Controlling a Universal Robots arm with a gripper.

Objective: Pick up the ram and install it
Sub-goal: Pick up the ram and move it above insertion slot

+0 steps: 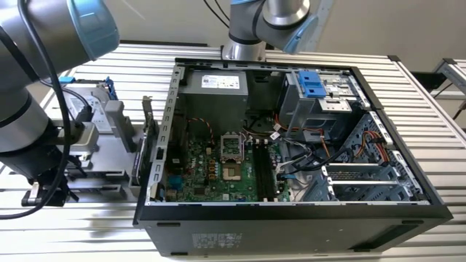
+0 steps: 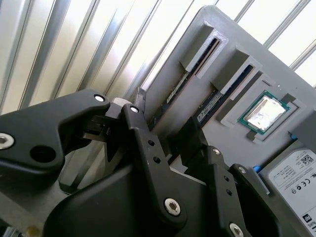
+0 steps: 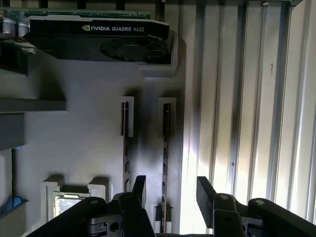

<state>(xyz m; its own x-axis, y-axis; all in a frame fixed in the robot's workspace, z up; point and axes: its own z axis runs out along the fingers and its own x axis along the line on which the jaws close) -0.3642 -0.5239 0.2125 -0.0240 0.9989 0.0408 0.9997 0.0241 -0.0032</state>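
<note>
The claw point(image 3: 172, 186) stood wide open above the grey holder point(image 3: 79, 148), its two black fingers point(image 3: 139, 187) spread to either side of the slot nearest the holder's edge. In that slot sat the ram point(image 3: 166, 148), on edge, a thin dark stick running the slot's length. In the first wrist view a clear gap showed between it and each finger, so nothing was gripped. The second wrist view gave the claw point(image 2: 163, 123) from the side, with the ram point(image 2: 177, 89) running away from the fingers along the holder's outer slot.

A second stick point(image 3: 127, 160) of the same kind sat in the holder's neighbouring slot, further in from the edge and parallel to the first. Further in again, a processor chip point(image 2: 266, 111) lay flat in a square recess of the holder, its metal lid upward. A hard drive point(image 2: 294, 173) lay beside that recess, label up. At the end of the holder far from the claw, a graphics card point(image 3: 98, 37) stood on edge in its own long recess, crosswise to the two sticks.

The holder rested on a slatted metal table point(image 3: 247, 123). In the exterior view the open computer case point(image 1: 291, 136) stood on that table just beside the holder point(image 1: 109, 128), its motherboard point(image 1: 218, 169) facing up. The arm point(image 1: 29, 109) hung over the part of the holder farthest from the case.
</note>
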